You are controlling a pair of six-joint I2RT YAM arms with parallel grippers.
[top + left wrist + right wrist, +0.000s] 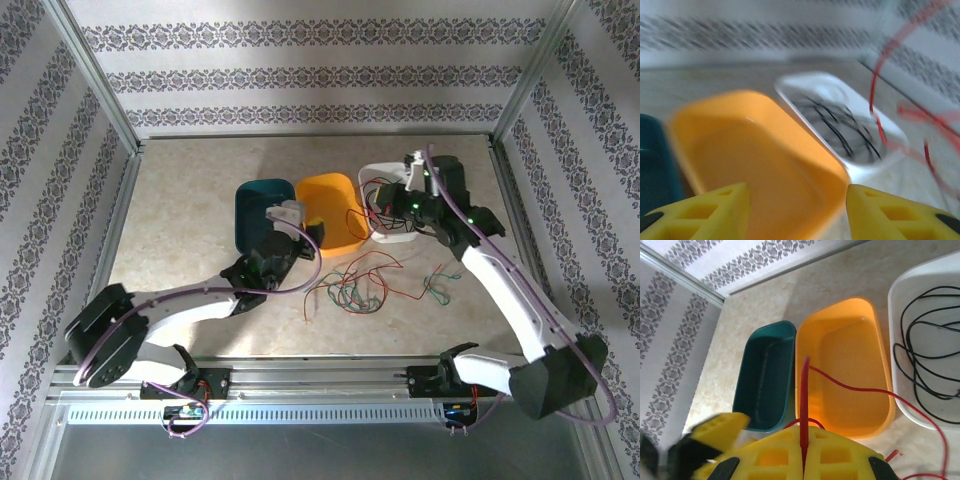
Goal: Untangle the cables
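Item: cables (352, 281), red/green, tangled heap on table (190, 200), centre, just near of the bins. R gripper (804, 462): jaws pinched on red cable (804, 390), raised by white bin (902, 315); black cable (925, 360) coiled inside it. L gripper (797, 202): jaws apart, nothing btwn, over orange bin (760, 150). Step, prob.: drop red strand into orange bin. Lower slow, watch for snags w/ L. In the way: bin rims; teal bin (765, 370) far left.
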